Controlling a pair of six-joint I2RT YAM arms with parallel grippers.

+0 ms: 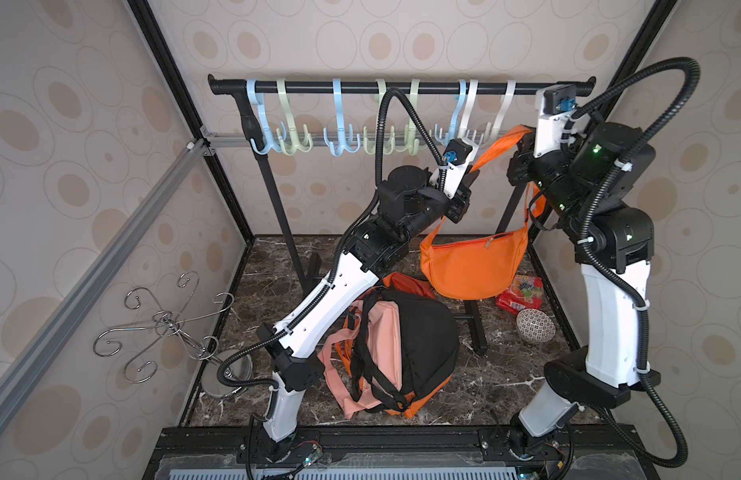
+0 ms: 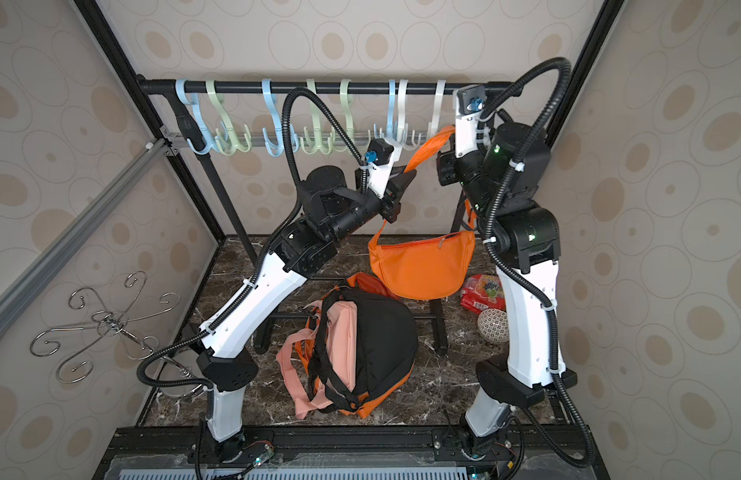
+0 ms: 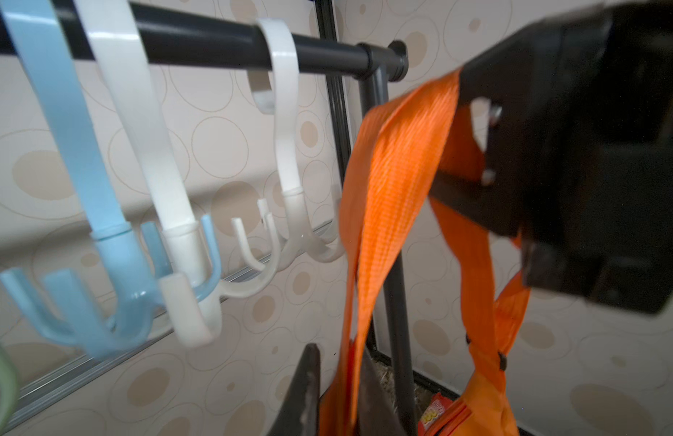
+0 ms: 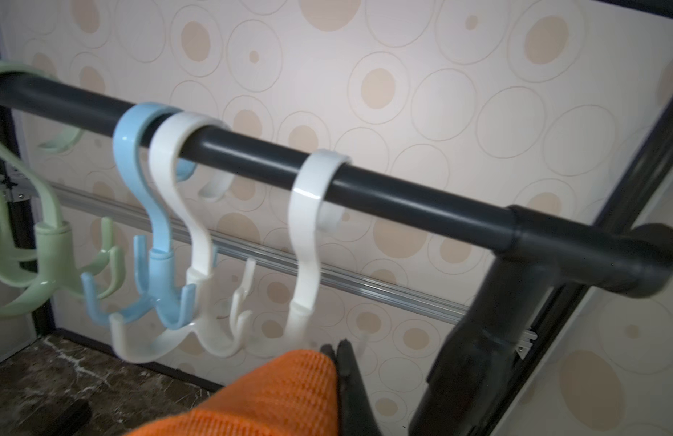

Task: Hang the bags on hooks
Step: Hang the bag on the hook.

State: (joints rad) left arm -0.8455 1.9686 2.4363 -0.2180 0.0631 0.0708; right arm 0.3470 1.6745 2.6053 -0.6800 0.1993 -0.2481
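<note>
We see the orange bag [image 1: 472,266] dangling in mid-air below the rail [image 1: 360,87], between our two arms. Our right gripper [image 4: 336,350] is clamped on the top of its strap [image 3: 387,170], just beside the white hook [image 4: 304,234] nearest the rail's end. Our left gripper [image 3: 340,362] stands narrowly parted lower down, with the strap running loosely between its fingers.

Along the upper rail [image 1: 402,87]: three blue hooks [image 1: 338,124], three green hooks [image 1: 294,143], two white hooks [image 1: 505,104]. Centre: one orange bag [image 1: 472,266]. Below: one backpack [image 1: 427,345], one bowl [image 1: 535,325], one snack packet [image 1: 520,293]. Left: one wire stand [image 1: 169,324].
</note>
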